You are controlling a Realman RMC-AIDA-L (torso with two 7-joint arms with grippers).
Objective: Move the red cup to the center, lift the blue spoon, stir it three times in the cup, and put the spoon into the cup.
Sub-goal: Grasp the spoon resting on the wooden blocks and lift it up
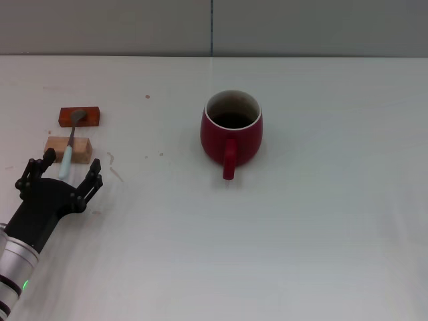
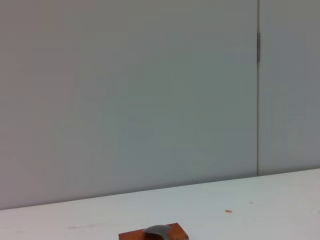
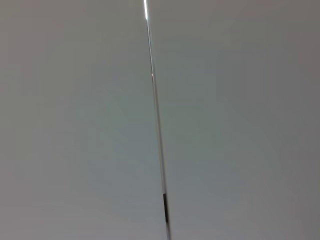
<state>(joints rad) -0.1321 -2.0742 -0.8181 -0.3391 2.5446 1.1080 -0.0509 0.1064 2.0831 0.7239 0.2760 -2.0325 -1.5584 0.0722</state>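
Note:
The red cup (image 1: 231, 133) stands upright near the middle of the white table, its handle pointing toward me. The blue spoon (image 1: 69, 146) lies at the left across two small blocks, its pale handle on the tan block (image 1: 69, 149) and its grey bowl (image 2: 157, 231) on the orange-red block (image 1: 79, 117). My left gripper (image 1: 60, 170) hovers open just short of the spoon handle's near end, fingers spread to either side of it and holding nothing. The right gripper is out of view; its wrist camera faces only the grey wall.
The orange-red block (image 2: 154, 234) shows at the lower edge of the left wrist view. A grey wall with a vertical seam (image 1: 212, 27) runs behind the table. Bare tabletop (image 1: 321, 221) spreads around the cup.

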